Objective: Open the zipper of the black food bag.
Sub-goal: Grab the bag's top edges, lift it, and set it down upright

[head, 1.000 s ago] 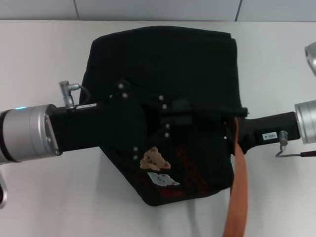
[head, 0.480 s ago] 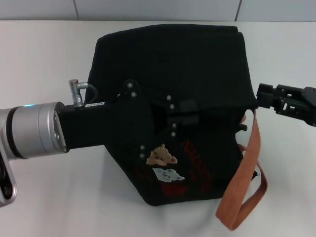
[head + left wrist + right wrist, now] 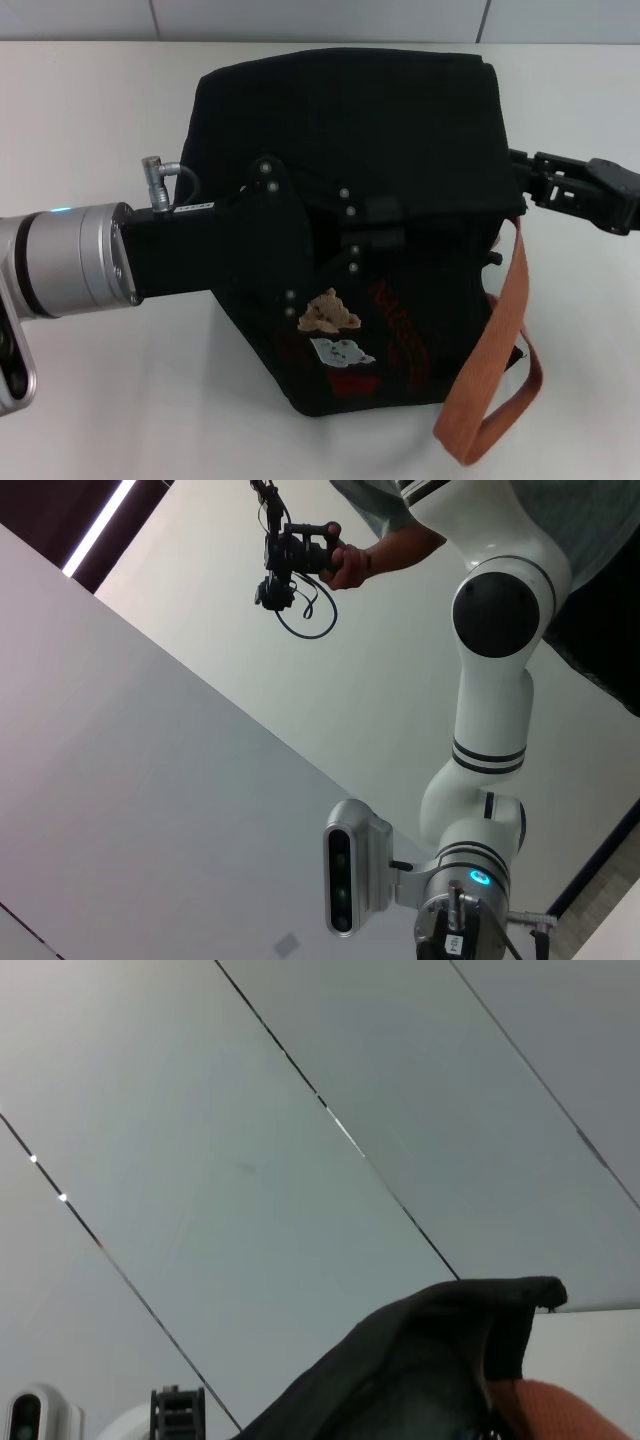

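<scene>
Right claw [image 3: 518, 180] shifted closer, now touching black food bag [image 3: 400, 130] at its right upper corner, grip undeterminable; left claw [image 3: 375, 235] lies across bag's front, grip undeterminable; bag rests on white surface [image 3: 90, 110].

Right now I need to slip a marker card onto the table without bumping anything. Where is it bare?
Bare white table lies on the robot's left beyond the left gripper, and along the near edge under that arm. Crowded: the middle, filled by the black food bag, and its right side, where the right gripper and orange strap sit.
</scene>
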Action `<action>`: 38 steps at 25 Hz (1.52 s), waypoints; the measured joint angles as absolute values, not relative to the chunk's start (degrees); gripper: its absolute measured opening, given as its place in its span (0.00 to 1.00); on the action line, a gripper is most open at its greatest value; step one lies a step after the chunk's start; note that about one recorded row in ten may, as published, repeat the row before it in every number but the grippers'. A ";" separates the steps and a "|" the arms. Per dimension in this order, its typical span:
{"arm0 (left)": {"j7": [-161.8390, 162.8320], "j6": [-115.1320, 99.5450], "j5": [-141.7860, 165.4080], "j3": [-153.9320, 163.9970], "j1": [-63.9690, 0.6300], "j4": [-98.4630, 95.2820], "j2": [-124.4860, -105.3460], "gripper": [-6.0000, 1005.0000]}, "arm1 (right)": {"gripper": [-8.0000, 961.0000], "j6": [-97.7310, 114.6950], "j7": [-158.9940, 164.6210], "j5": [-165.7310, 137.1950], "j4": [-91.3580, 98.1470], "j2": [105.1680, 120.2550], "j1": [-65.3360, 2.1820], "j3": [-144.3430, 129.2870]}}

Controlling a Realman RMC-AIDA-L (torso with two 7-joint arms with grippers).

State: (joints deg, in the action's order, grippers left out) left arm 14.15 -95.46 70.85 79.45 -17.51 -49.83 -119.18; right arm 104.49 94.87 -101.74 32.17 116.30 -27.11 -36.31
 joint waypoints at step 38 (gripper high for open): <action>14.18 -94.27 68.27 79.37 -17.31 -48.23 -119.18 0.09 | 0.01 102.94 90.77 -101.17 29.56 117.53 -24.98 -32.52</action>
State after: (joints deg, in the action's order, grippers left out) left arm 14.18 -94.27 68.27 79.37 -17.31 -48.23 -119.18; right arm 102.94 90.77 -101.17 29.56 117.53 -24.98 -32.53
